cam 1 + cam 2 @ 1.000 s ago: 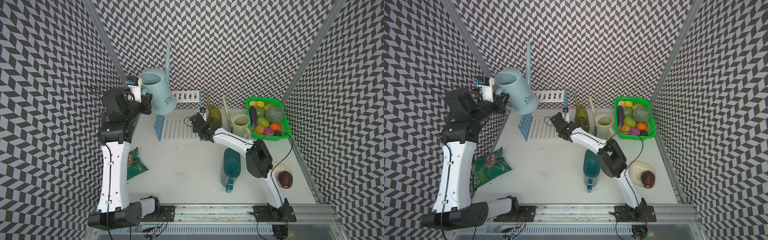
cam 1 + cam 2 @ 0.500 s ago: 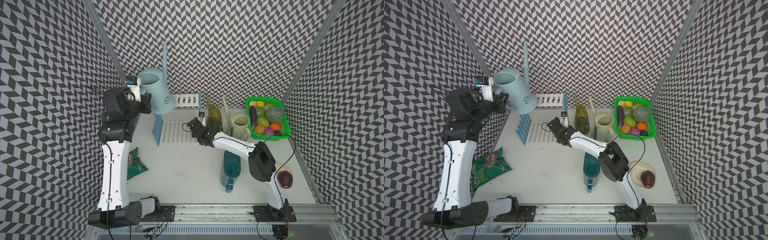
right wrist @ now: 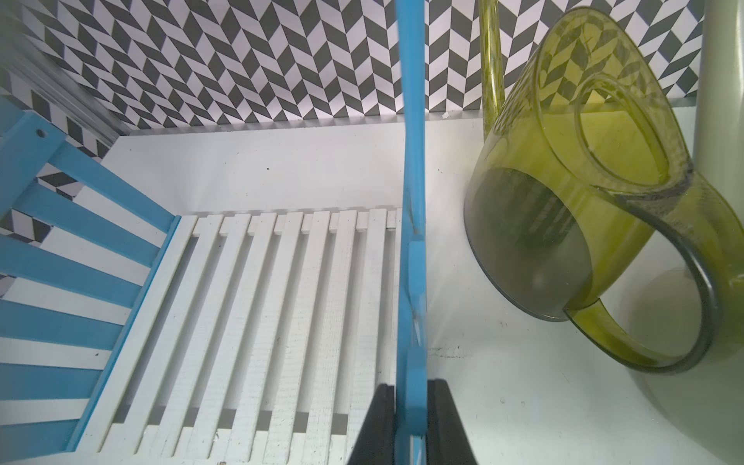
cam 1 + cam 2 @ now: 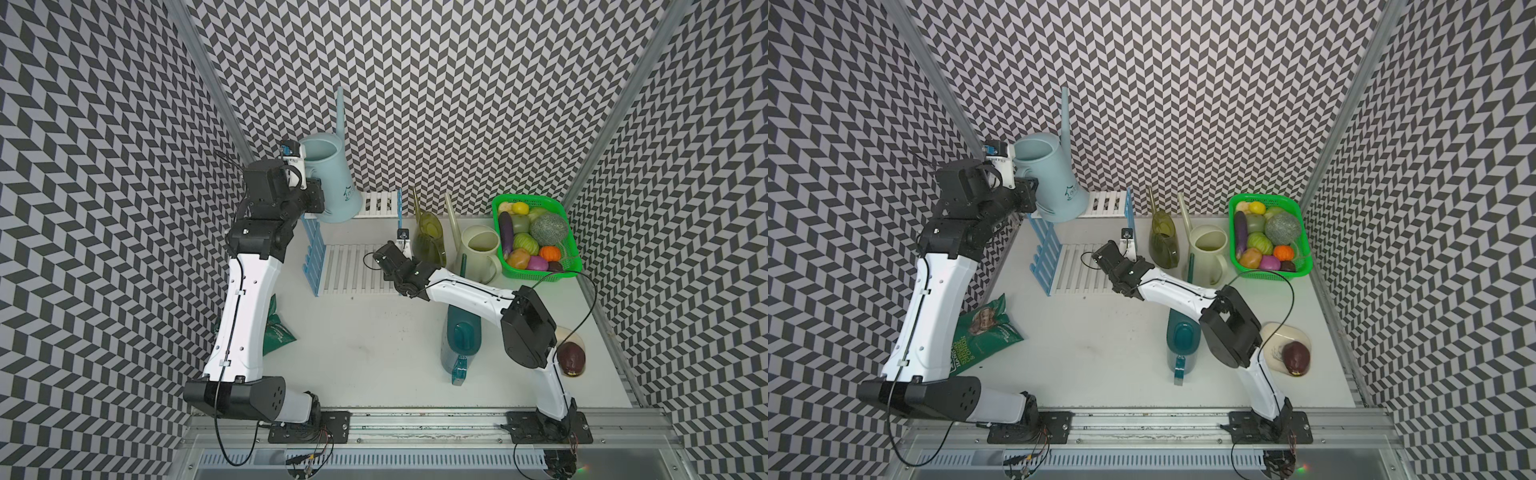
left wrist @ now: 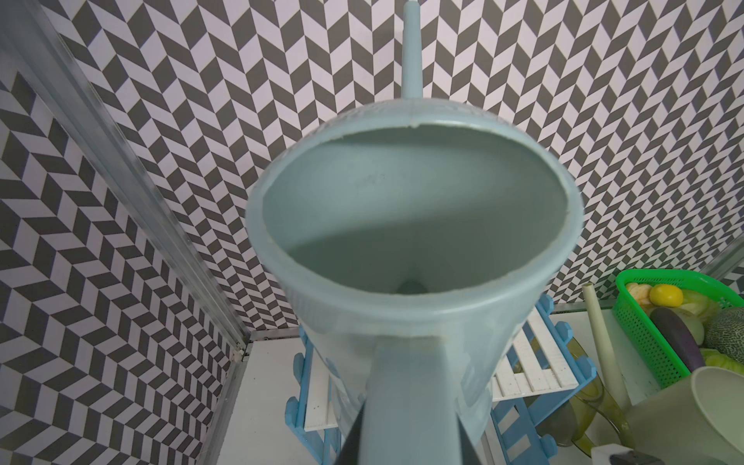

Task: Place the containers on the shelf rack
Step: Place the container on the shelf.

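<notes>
Evidently bracing shelf rack [image 4: 353, 266] with right gripper [image 3: 411, 406] pinched onto right frame [image 3: 410, 161]; holding light blue can [image 4: 332, 183] over it in left gripper [image 4: 312, 195].

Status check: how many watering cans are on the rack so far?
None clearly placed yet. In hand: the left hand holds the light blue watering can by its handle at the upper tier of the shelf rack; the right hand clamps its side frame. Remaining: the olive-green watering can, cream watering can and dark teal watering can, all on the table.
</notes>
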You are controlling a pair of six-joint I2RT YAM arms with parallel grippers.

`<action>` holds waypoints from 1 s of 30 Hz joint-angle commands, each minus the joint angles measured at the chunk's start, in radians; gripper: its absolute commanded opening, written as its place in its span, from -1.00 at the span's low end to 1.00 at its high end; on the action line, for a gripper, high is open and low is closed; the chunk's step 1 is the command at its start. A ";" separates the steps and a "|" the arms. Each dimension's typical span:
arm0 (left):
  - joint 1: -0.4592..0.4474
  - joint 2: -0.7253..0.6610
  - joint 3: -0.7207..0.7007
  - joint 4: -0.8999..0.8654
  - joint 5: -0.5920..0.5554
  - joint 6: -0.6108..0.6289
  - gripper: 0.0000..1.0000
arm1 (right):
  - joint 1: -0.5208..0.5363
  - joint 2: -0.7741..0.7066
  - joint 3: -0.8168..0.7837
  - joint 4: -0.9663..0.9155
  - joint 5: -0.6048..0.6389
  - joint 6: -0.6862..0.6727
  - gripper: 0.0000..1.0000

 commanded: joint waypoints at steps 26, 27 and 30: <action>-0.044 0.083 0.108 0.021 -0.163 -0.014 -0.92 | 0.018 -0.066 -0.071 -0.020 0.007 0.001 -0.93; -0.044 0.082 0.108 0.020 -0.167 -0.016 -0.91 | 0.018 -0.068 -0.076 -0.017 0.008 0.001 -0.90; -0.044 0.081 0.108 0.014 -0.176 -0.020 -0.79 | 0.018 -0.077 -0.094 0.001 0.008 0.002 -0.86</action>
